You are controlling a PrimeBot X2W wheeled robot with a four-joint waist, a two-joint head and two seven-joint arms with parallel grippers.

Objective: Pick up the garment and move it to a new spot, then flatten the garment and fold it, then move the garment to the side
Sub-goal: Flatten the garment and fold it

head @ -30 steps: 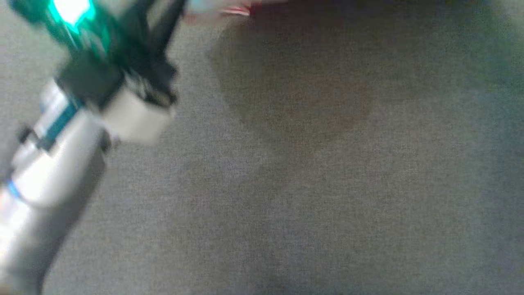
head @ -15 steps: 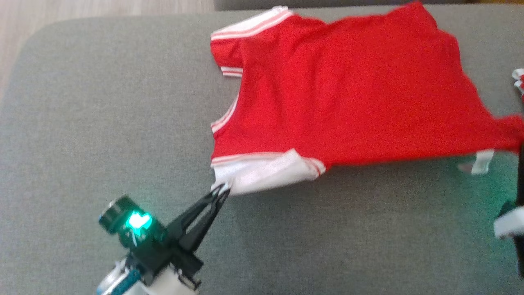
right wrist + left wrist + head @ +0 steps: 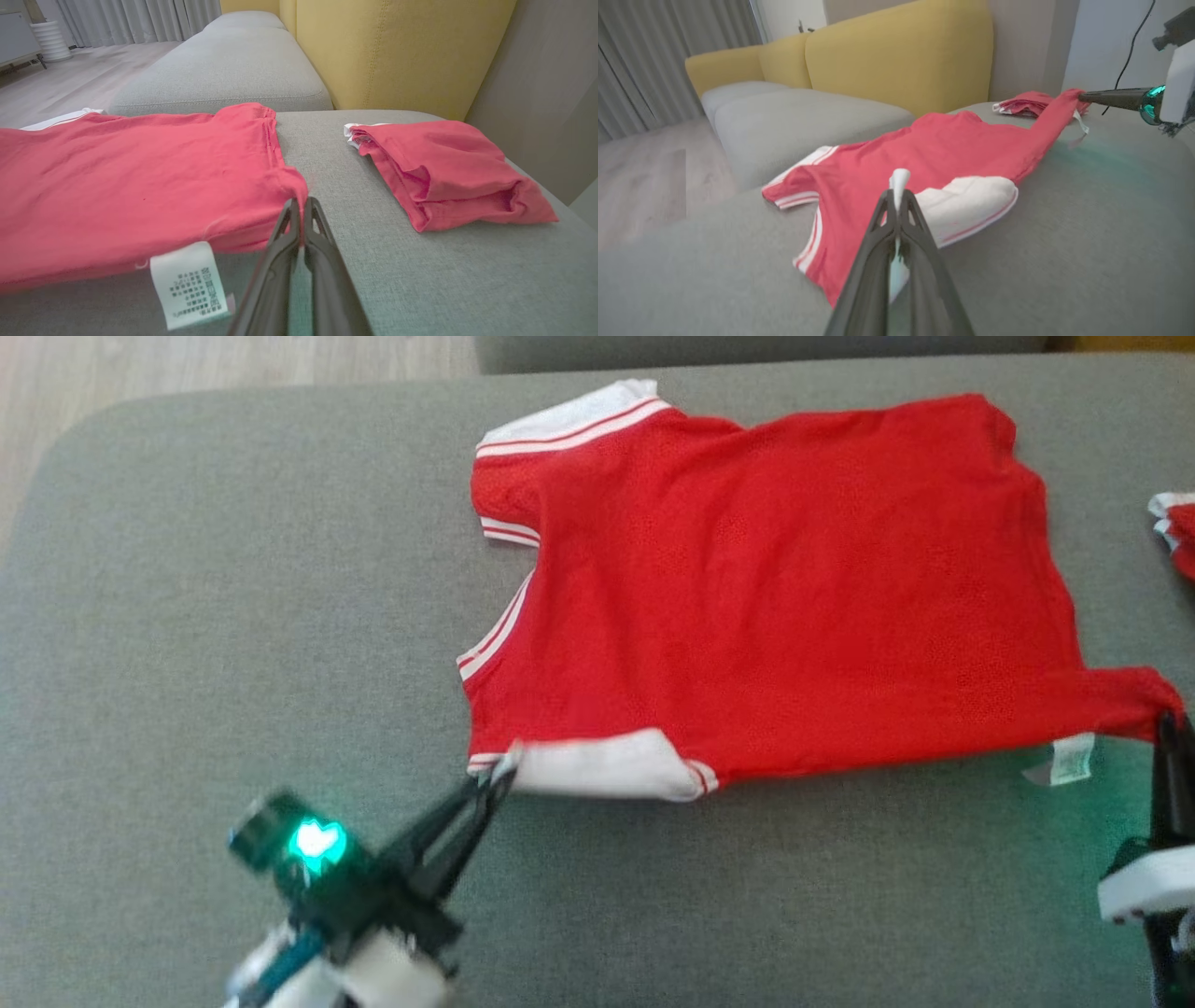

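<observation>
Head view: red garment (image 3: 766, 588) flat on grey cushion (image 3: 233, 569), left gripper (image 3: 499, 775) pinching white sleeve (image 3: 607, 767), right gripper (image 3: 1167, 723) pinching hem corner (image 3: 1141, 695).

Reference: grey fabric sofa seat (image 3: 233, 616). Behind it, a mustard-yellow backrest (image 3: 896, 51). A second grey seat cushion (image 3: 219, 70) adjoins it along the same backrest. Beyond that cushion are a pale wood-plank floor (image 3: 644, 177) and grey full-length curtains (image 3: 640, 60). Pale wall (image 3: 1097, 42) beside the backrest, black cable (image 3: 1134, 46) running down before it. Light soft, even.

Overhead head view, low wrist views, shared garment (image 3: 775, 588)
</observation>
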